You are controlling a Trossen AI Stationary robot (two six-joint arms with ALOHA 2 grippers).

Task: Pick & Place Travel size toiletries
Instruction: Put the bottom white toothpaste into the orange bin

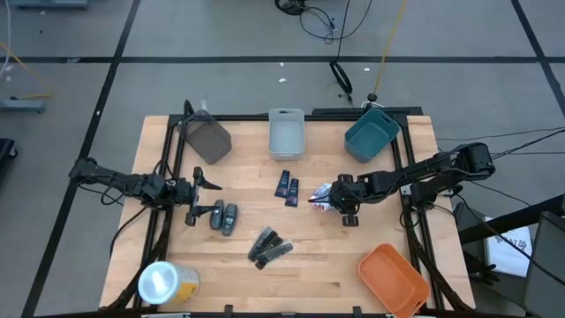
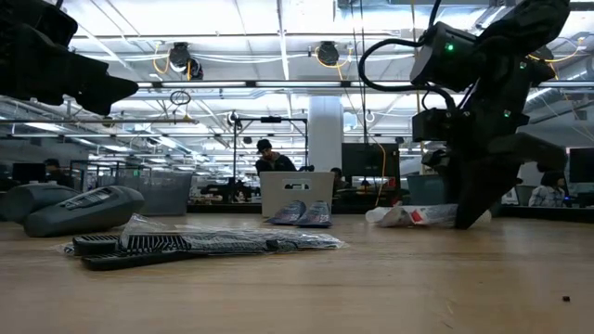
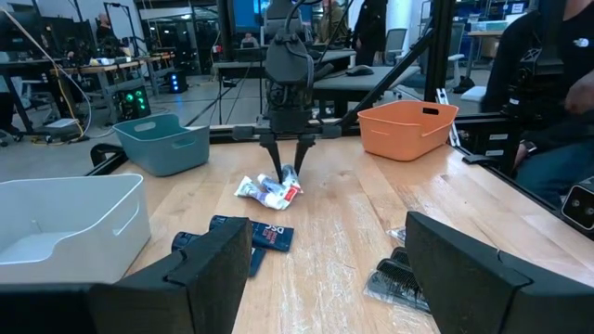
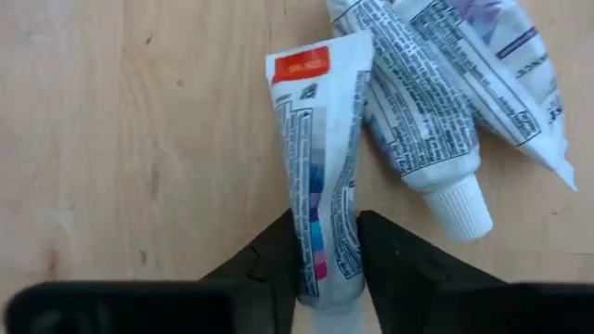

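Over table: right end effector [image 4: 327, 243] pinching tube [image 4: 318, 158]

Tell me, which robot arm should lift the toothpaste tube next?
The right one. The right gripper already has its fingers pinched around a toothpaste tube lying on the table. The left gripper is open, over by the grey oval pieces.

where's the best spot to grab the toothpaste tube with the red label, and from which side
Grip the red-label tube across its narrow width near the cap end, coming straight down from above. It lies flat on the table, and its long sides are bare there, clear of the other tubes that touch it nearer its flat end. The right end effector already straddles that spot, one finger on each side.
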